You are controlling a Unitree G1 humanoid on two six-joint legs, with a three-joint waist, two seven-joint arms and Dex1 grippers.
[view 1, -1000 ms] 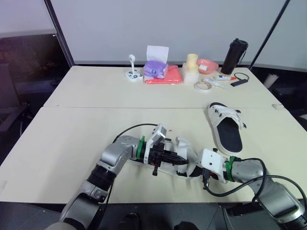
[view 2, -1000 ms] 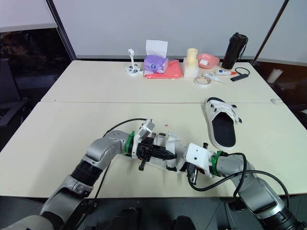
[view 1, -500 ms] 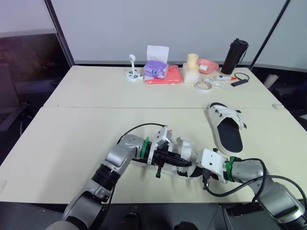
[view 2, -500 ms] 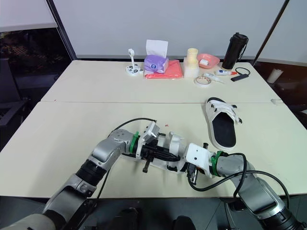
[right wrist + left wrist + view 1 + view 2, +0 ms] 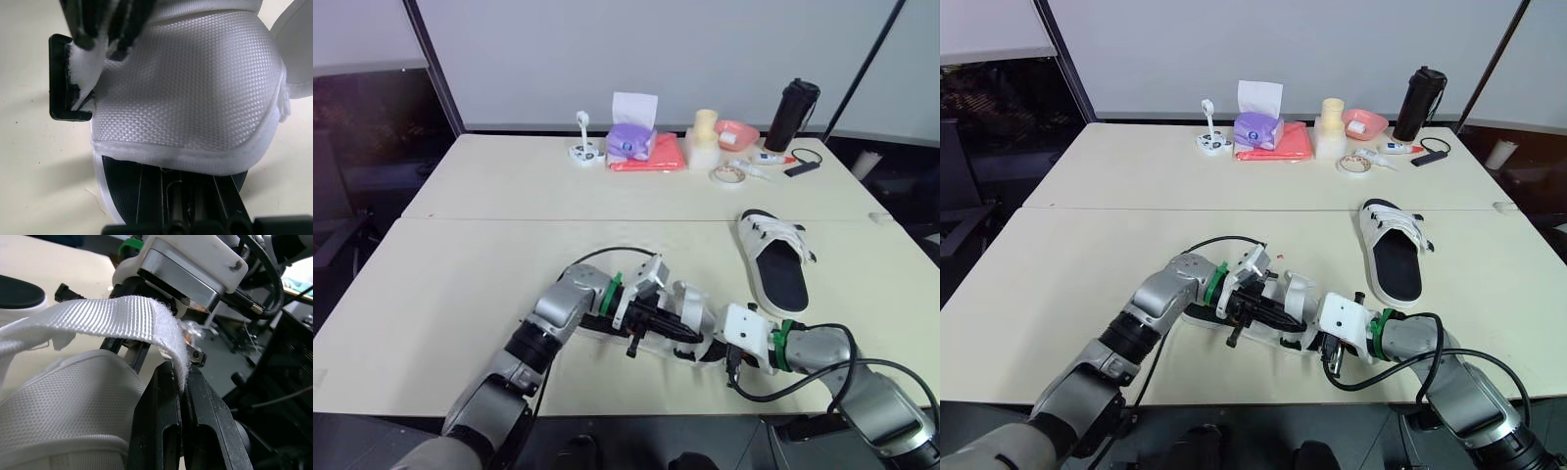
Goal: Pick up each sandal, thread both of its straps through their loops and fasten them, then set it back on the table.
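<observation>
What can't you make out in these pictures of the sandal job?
- Right wrist view: how far the strap has passed through the black loop; the loop's underside is hidden.
- Eye views: the near sandal's other strap, covered by the left gripper.
- Eye views: whether the far sandal's straps are fastened; too small.

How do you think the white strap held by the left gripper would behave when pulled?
Probably floppy: the strap curves limply from the sandal into the left gripper. Its woven ribbing likely gives the shut fingers decent grip. Its fuzzy end may snag at the loop.
</observation>
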